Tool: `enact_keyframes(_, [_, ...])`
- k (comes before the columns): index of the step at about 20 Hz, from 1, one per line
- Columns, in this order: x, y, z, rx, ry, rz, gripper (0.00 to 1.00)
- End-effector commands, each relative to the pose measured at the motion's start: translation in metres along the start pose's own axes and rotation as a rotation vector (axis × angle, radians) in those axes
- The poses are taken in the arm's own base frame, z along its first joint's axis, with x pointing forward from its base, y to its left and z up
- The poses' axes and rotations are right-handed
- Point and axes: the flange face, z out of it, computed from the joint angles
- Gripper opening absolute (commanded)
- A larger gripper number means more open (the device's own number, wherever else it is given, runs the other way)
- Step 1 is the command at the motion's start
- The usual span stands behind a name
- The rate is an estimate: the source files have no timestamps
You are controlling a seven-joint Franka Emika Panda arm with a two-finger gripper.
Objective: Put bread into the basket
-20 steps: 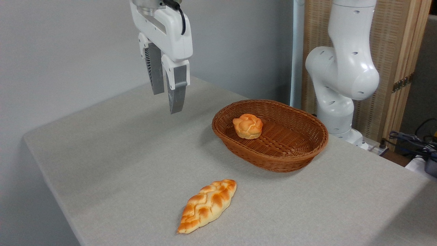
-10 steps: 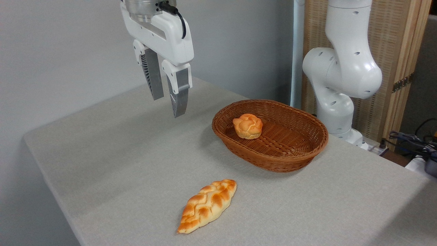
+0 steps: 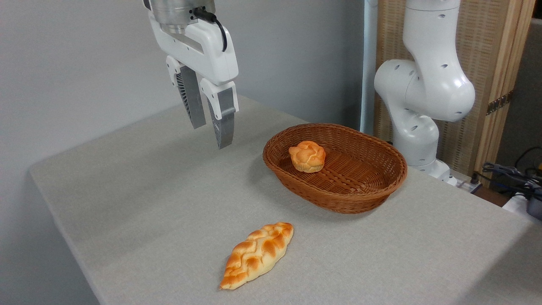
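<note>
The bread (image 3: 307,156), a small round golden bun with a knotted top, lies inside the basket (image 3: 360,199) on its left part. This oval reddish-brown wicker basket rests on the grey table right of centre. My gripper (image 3: 211,136) hangs in the air to the left of the basket, well above the table and apart from both. Its two grey fingers (image 3: 224,123) point down with a gap between them and hold nothing, so it is open.
A longer braided, leaf-shaped loaf (image 3: 257,254) lies on the table (image 3: 148,203) near the front. The arm's white base (image 3: 423,106) stands behind the basket at the right. Cables (image 3: 512,178) lie off the table's right edge, before a wooden screen.
The gripper has sunk slightly and drifted a little, staying open and empty. The bun, the basket and the loaf have not moved.
</note>
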Motion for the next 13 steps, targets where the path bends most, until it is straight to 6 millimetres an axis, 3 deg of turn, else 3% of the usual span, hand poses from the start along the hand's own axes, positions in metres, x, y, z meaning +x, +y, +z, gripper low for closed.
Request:
enact_keyframes(1, [-0.005, -0.0086, -0.0061, 0.005, -0.02, -0.026, 1.0])
enact_keyframes(13, [-0.0141, -0.0178, -0.0107, 0.044, -0.043, -0.059, 1.0])
